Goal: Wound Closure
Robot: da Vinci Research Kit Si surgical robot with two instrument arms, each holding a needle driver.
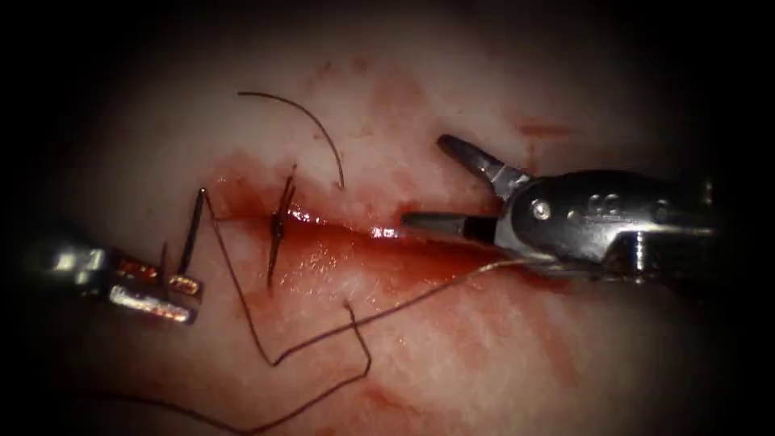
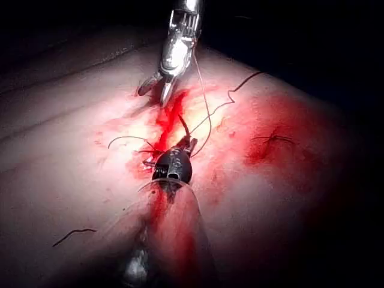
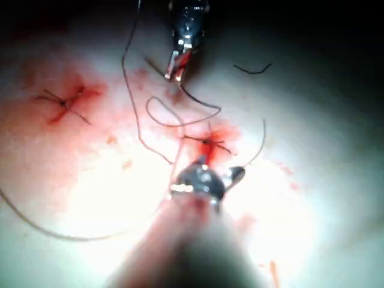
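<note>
Left tool (image 1: 173, 295) apparently gripping needle (image 1: 192, 230); right tool (image 1: 436, 182) agape, empty.

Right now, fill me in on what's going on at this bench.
Two needle drivers are closing a cut in the tissue. The left tool is shut on the needle, which stands up from its jaws at the cut's left end; whether its tip is in the tissue is unclear. The right tool, jaws open, holds nothing over the cut. Thread lies loose across the tissue, and one tied stitch crosses the cut.
</note>
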